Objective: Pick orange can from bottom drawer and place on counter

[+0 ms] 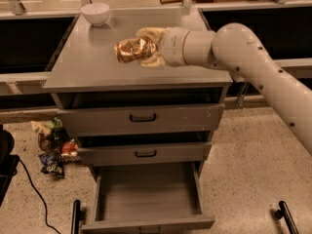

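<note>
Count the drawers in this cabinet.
3: top drawer under the counter, middle drawer below, bottom drawer pulled open. The gripper holds the orange can over the counter.

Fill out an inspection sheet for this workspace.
Surface: counter grey, white bowl at its back left corner.
Job's things: orange can held over the counter; bottom drawer pulled open, nothing seen inside.
Clutter: snack packets on the speckled floor, left side.
Grippers: gripper shut on the orange can, above the counter.
Cables: black cable on the floor, lower left.
Surroundings: upper drawers pushed in.
</note>
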Robot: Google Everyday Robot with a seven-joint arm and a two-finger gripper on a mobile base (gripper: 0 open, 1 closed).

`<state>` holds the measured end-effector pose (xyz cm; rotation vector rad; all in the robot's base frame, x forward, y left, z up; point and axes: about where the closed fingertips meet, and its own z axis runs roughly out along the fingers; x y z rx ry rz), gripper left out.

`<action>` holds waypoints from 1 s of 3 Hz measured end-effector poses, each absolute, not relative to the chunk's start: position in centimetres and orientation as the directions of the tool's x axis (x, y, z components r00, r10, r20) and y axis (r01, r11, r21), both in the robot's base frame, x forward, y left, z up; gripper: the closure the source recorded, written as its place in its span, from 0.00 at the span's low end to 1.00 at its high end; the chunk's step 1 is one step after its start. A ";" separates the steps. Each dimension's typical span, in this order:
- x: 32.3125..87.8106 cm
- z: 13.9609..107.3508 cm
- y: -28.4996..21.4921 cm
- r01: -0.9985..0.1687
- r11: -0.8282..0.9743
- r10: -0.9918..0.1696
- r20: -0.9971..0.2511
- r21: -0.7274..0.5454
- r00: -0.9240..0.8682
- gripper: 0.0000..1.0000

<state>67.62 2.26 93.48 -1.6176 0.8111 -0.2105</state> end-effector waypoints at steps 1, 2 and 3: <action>70.6 94.6 3.5 -0.458 0.083 -0.600 -0.412 -0.885 0.686 1.00; 70.6 94.6 3.5 -0.459 0.084 -0.600 -0.412 -0.885 0.686 1.00; 72.3 94.9 4.2 -0.503 0.188 -0.571 -0.511 -0.843 0.642 1.00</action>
